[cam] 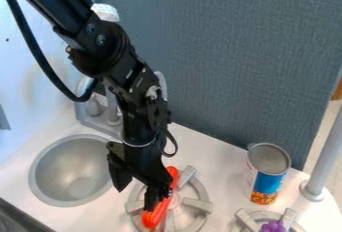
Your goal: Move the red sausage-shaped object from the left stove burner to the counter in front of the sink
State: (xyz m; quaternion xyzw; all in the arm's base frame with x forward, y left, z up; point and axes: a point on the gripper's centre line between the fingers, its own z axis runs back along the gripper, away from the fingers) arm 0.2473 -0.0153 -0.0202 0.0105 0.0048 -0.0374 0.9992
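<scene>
The black claw (135, 199) is open, one finger right by a long red toy (155, 215) on the left stove ring (200, 204). A tin can (268, 173) stands right, behind purple grapes (273, 226). The round sink (70, 171) is left

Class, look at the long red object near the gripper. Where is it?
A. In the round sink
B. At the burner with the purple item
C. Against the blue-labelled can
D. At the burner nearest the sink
D: the red object extends across part of the burner beside the round sink.
</scene>
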